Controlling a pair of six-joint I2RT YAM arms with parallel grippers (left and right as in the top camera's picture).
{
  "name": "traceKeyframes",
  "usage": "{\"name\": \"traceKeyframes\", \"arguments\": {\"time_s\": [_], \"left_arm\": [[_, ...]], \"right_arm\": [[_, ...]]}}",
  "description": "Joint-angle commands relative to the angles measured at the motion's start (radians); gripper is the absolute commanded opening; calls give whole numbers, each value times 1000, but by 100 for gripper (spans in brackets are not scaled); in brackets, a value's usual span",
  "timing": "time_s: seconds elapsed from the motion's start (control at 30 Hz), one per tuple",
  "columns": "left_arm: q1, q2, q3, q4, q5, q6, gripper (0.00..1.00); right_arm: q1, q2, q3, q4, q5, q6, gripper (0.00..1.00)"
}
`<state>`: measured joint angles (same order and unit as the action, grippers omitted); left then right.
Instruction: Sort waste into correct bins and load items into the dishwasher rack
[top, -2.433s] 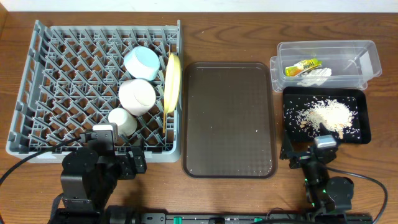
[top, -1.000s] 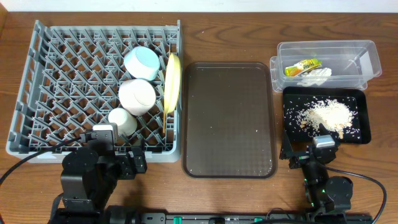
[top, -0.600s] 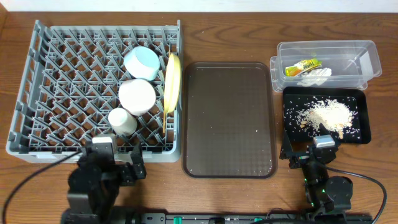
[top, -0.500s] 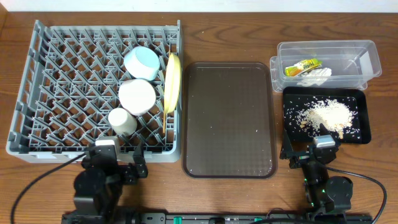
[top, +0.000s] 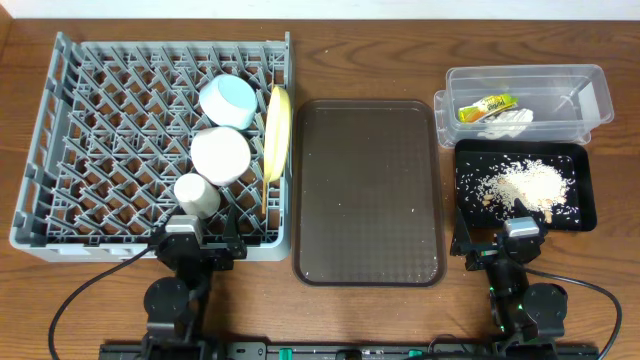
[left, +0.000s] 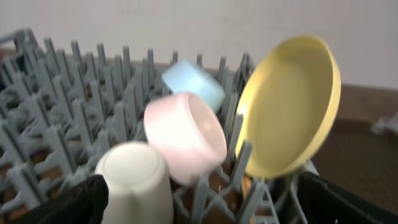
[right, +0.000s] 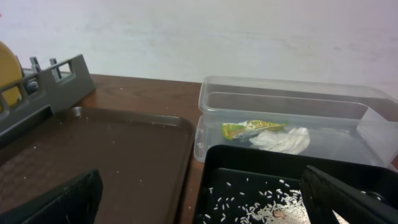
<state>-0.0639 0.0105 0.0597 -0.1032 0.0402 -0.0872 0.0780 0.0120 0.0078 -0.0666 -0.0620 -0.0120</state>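
Observation:
The grey dishwasher rack holds the light blue bowl, the white-pink bowl, the small white cup and the yellow plate standing on edge. The chopsticks lie under the plate. The clear tub holds the yellow-green wrapper and the white crumpled piece. The black tray holds the rice scraps. My left gripper is open and empty at the rack's front edge. My right gripper is open and empty just before the black tray.
The dark brown serving tray lies between the rack and the bins, with a few rice specks. The left wrist view shows the cup, pink bowl, blue bowl and plate. The right wrist view shows both bins.
My left arm has moved down and slightly forward, shifting slightly right. The right arm and all objects have not moved.

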Motion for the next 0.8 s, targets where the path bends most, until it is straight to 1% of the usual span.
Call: {"name": "traceKeyframes", "arguments": {"time_s": [0.0,0.07,0.13,0.23,0.37,0.77], "left_arm": [[-5,-9,-57,69,-58,-53,98],[-4,-9,-56,36,-87,-85,98],[-4,-9,-56,34,-105,-78,98],[-4,-9,-56,34,-103,-59,98],[-4,-9,-56,34,-75,-60,98],[-4,-6,-56,34,-75,-60,98]], "right_arm": [[10,-6,-2,-4,9,-12,99],[10,-6,-2,-4,9,-12,99],[10,-6,-2,-4,9,-12,99],[10,-6,-2,-4,9,-12,99],[10,-6,-2,-4,9,-12,99],[10,-6,-2,-4,9,-12,99]]}}
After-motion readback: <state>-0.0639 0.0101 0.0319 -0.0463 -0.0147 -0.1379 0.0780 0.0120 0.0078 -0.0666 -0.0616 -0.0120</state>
